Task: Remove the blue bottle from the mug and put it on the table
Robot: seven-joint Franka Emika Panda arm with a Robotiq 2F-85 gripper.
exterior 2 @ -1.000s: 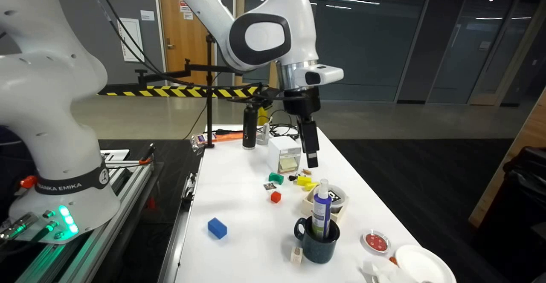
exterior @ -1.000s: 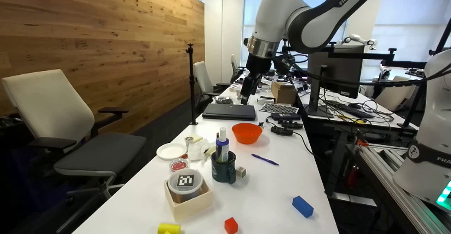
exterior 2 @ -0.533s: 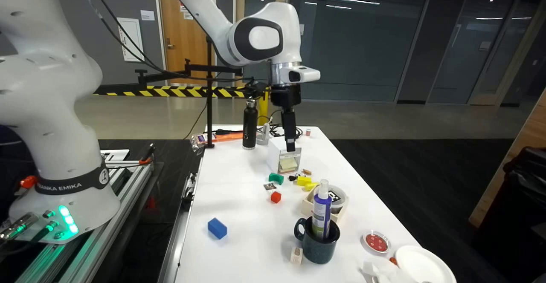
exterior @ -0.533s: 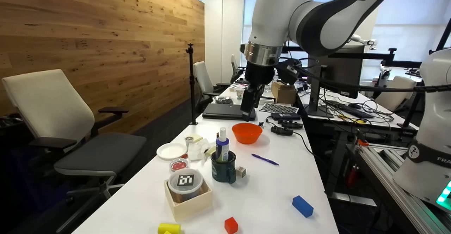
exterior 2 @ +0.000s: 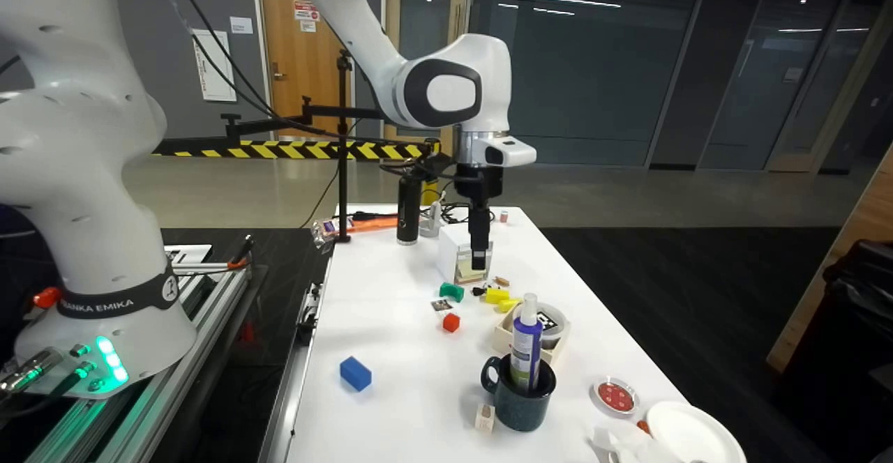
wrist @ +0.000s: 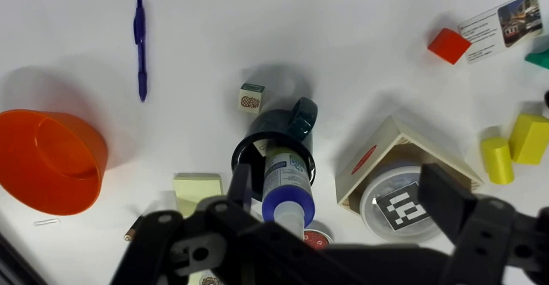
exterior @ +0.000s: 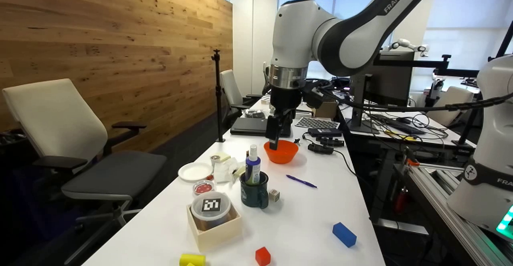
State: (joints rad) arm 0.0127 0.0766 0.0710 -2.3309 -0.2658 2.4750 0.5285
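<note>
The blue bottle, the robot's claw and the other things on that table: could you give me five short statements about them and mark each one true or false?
1. The gripper is open. True.
2. The blue bottle lies flat beside the mug. False: it is inside the mug, its white top sticking out above the rim.
3. A round tub sits in a wooden box. True.
4. The pen is in the orange bowl. False: it lies on the table, apart from the bowl.
5. The red block is next to a printed card. True.
</note>
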